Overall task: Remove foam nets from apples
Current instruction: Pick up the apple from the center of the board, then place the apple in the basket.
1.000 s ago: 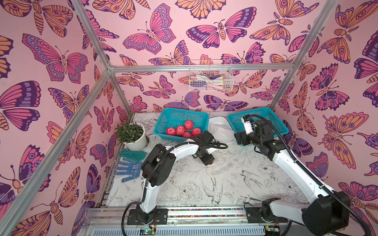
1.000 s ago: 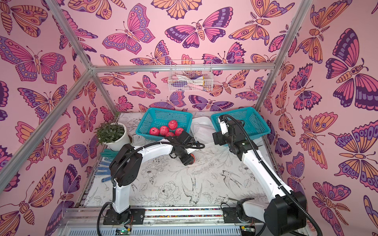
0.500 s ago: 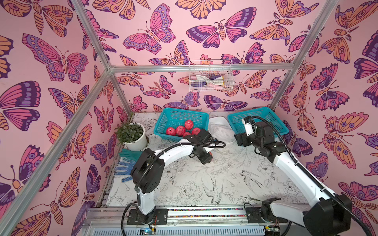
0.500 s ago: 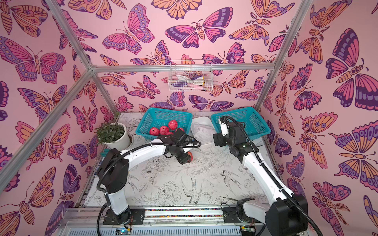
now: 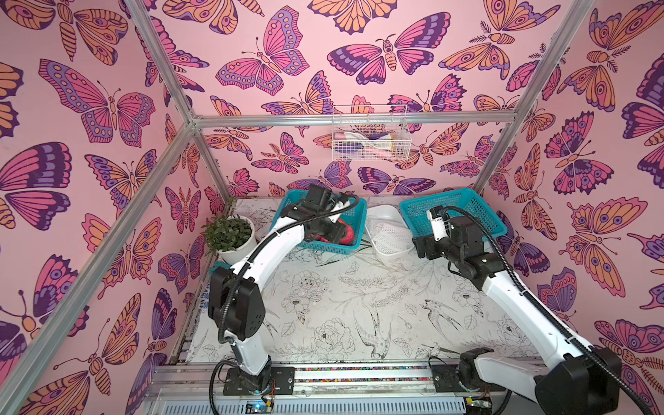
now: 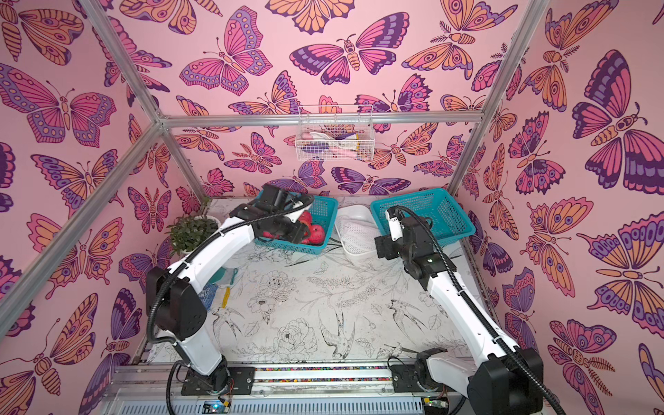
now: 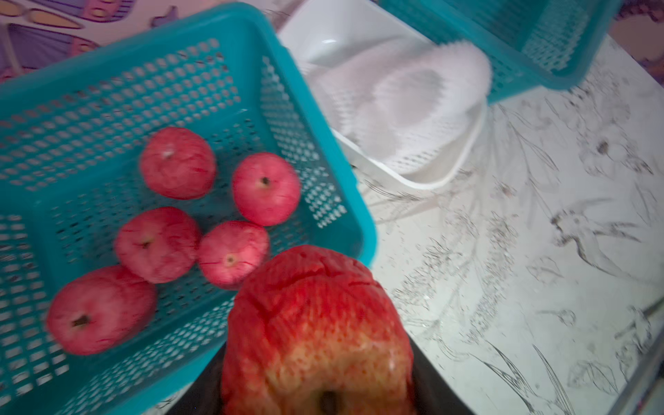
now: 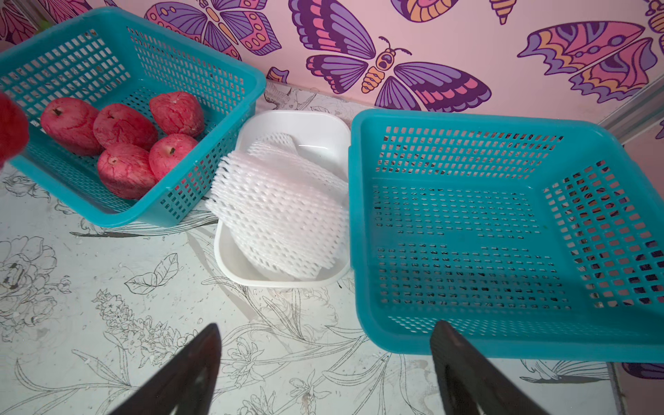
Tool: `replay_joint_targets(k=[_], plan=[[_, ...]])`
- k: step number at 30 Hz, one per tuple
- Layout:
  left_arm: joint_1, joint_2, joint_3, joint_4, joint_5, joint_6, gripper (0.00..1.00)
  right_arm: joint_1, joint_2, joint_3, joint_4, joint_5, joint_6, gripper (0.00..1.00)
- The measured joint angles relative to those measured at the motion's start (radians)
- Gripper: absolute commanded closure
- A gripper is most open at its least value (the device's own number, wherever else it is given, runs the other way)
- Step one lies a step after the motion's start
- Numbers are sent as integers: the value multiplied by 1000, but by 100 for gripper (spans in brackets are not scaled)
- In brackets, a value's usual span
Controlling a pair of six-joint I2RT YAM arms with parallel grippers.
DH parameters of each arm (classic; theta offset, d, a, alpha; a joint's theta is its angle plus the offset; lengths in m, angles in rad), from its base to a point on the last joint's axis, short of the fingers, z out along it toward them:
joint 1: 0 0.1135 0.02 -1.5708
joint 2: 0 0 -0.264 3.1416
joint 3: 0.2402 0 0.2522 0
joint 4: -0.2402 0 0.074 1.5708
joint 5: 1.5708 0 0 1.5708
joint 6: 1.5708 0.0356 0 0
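- Black fingers (image 7: 427,395) of the left gripper (image 7: 318,391) press on either side of a bare apple (image 7: 312,316), red with a yellowish patch near its stem end. The jaws stand roughly half-spread and the fruit fills the gap.
- That apple hangs above the near rim of the left teal basket (image 8: 143,215), clear of the tablecloth (image 8: 107,287).
- Five other apples (image 7: 266,187), all red and bare-skinned, lie loose on that basket's floor, several touching.
- Across the table, the right gripper (image 8: 327,323) hovers with its fingers spread wide and holds nothing. Below it lies the cloth, printed with ink flowers and birds.
- Just beyond it, the foam nets (image 8: 284,215) lie flattened in an overlapping pile in a white plastic tray (image 8: 309,125), overhanging the side toward the apple basket.
- This tray sits between the two baskets, close beside each, and the right teal basket (image 8: 467,345) is nearest the right gripper.
- Farther out in a top view, a potted plant (image 5: 230,233) stands in the far left corner, and a white wire basket (image 5: 370,136) hangs on the butterfly-papered back wall.
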Motion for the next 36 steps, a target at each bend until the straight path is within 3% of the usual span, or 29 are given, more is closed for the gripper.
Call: replay_joint_targets(k=[7, 19, 36], plan=[[147, 288, 245, -13, -86, -34, 51, -1, 34, 7, -2, -7, 0, 9], [220, 654, 656, -72, -171, -50, 52, -8, 161, 106, -35, 8, -35, 9], [233, 777, 722, -131, -209, -56, 48, -10, 262, 145, -45, 13, -41, 8]])
